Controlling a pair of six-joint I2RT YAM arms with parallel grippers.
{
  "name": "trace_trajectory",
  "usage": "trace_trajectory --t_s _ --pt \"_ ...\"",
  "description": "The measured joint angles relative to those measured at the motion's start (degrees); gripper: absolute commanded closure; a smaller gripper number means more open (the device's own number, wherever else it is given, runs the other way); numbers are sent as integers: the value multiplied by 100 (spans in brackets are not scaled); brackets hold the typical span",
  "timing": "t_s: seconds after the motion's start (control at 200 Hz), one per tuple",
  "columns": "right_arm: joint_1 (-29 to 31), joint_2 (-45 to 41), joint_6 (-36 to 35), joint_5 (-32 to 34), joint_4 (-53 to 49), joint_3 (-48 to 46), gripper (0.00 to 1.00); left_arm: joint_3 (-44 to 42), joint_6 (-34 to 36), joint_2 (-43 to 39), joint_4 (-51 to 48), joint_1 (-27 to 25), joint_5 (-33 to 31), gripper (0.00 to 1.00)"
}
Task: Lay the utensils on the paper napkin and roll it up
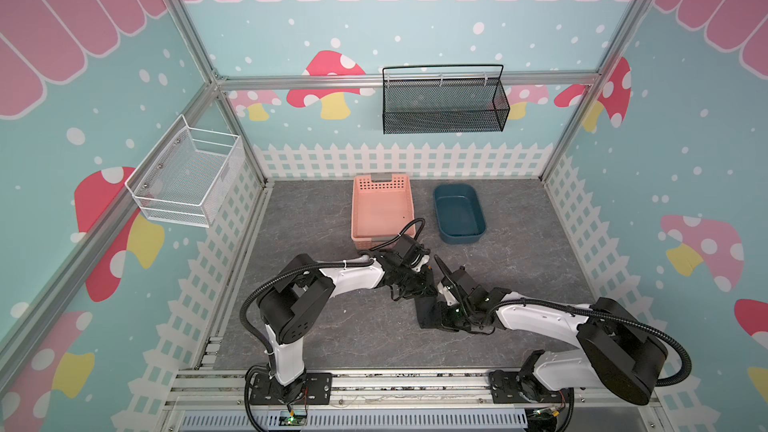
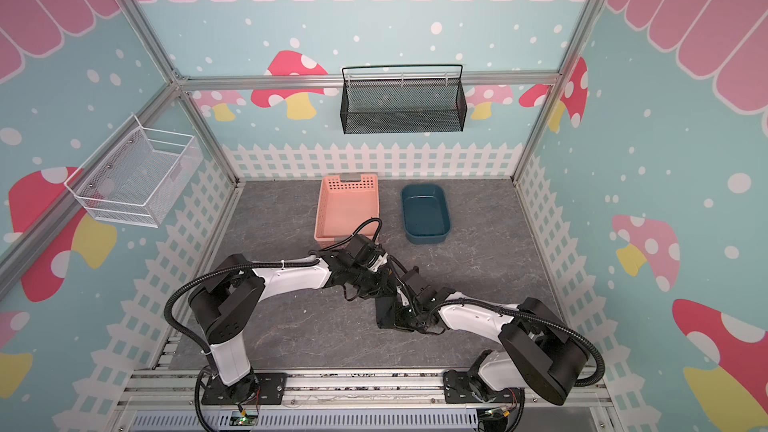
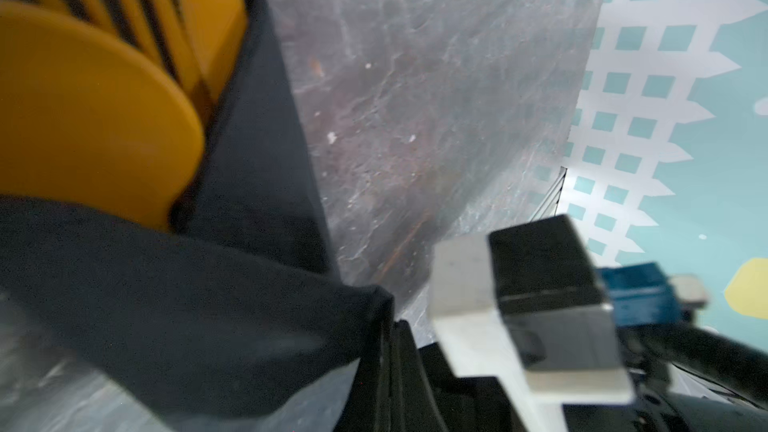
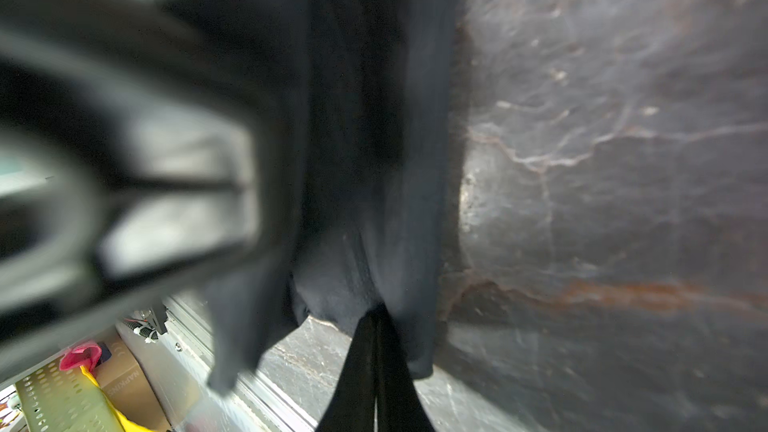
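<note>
Both jaws pinch the napkin (image 4: 353,160): left gripper (image 3: 390,317), right gripper (image 4: 376,326). Utensils (image 3: 95,118) sit loose inside; an uneven pull could tear the paper or spill them.

I see the black paper napkin (image 3: 257,292), creased, wrapped loosely around the orange-yellow utensils (image 3: 104,130). The spoon bowl (image 3: 62,93) and fork tines (image 3: 129,18) poke out one end.

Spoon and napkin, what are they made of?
The spoon is probably plastic: smooth, matte orange-yellow, one even colour with no metal shine. The napkin looks like thin paper, though it might be soft cloth: matte black, it hangs limp and creases into soft folds.
</note>
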Motion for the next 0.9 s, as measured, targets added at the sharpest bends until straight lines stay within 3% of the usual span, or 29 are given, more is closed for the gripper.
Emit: trace_trajectory --t_s 0.475,0.901 --pt "-4 -70 50 68 66 -68 93 509 -4 741 -122 -111 101 100" --pt "0 -367 138 101 428 -422 94 505 -295 1008 424 -151 98 100"
